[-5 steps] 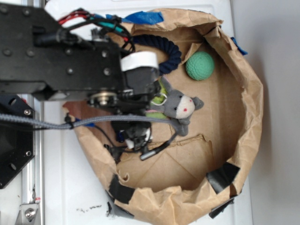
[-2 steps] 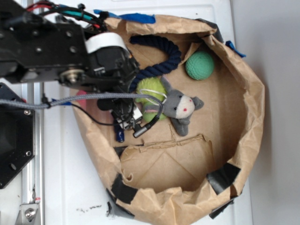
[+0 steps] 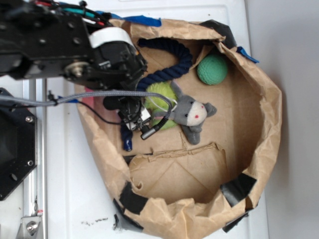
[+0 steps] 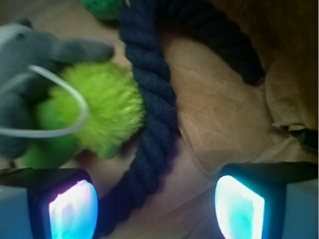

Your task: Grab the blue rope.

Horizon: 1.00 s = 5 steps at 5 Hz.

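I see the white counter point(image 3: 75, 199) carrying a big brown paper basin point(image 3: 269, 124) with rolled-up walls patched in black tape point(image 3: 238, 186), and I will place everything else against that basin. My black arm point(image 3: 45, 45) reaches in over its left wall, a grey braided cable point(image 3: 99, 94) looping across it. Inside the basin, the blue rope point(image 3: 172, 64) curves from the upper wall down toward the left side, passing under the arm, and its glossy blue tip point(image 3: 128, 144) shows near the left wall. A grey plush toy point(image 3: 192, 112) with a lime-green fuzzy body point(image 3: 159, 97) lies about mid-basin, touching the rope's lower bend. A green ball point(image 3: 213, 69) sits near the upper right wall, close to the rope but apart from it. Strips of blue tape point(image 3: 144, 21) cling to the upper rim. From the wrist camera my claw point(image 4: 154, 206) is spread wide, its two lit fingers point(image 4: 72, 211) standing either side of the rope point(image 4: 149, 99), which runs between them without either one touching it, as far as I can tell. The green fuzz point(image 4: 94, 114) presses against the rope there.
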Available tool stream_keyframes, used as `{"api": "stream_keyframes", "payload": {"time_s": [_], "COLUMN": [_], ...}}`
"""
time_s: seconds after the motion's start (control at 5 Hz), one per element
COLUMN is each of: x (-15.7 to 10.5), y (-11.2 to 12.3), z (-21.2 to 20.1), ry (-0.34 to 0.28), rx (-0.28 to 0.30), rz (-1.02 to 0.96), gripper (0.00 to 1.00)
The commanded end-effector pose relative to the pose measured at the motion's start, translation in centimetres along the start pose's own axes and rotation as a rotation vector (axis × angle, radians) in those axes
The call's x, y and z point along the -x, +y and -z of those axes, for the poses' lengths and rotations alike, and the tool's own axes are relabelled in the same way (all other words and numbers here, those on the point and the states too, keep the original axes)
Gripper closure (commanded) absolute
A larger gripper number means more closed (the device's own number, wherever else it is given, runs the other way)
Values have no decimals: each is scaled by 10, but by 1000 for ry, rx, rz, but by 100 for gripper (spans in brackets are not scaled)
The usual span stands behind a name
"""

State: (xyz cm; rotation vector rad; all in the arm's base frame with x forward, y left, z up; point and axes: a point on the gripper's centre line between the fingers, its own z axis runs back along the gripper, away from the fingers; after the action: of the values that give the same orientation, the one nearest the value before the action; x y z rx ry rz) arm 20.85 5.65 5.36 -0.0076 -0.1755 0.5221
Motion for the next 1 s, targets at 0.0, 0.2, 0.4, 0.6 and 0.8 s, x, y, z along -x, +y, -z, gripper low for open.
{"api": "stream_keyframes", "payload": {"time_s": [0.0, 0.2, 0.4, 0.6, 0.8], "x": [-14, -11, -9, -9, -8], "y": [-14, -20, -24, -23, -23], "z": [19, 32, 36, 36, 37], "ry": [22, 65, 116, 124, 117], "rx": [6, 52, 119, 127, 128], "rz": [38, 134, 223, 212, 227], "gripper": [0, 0, 0, 63, 100]}}
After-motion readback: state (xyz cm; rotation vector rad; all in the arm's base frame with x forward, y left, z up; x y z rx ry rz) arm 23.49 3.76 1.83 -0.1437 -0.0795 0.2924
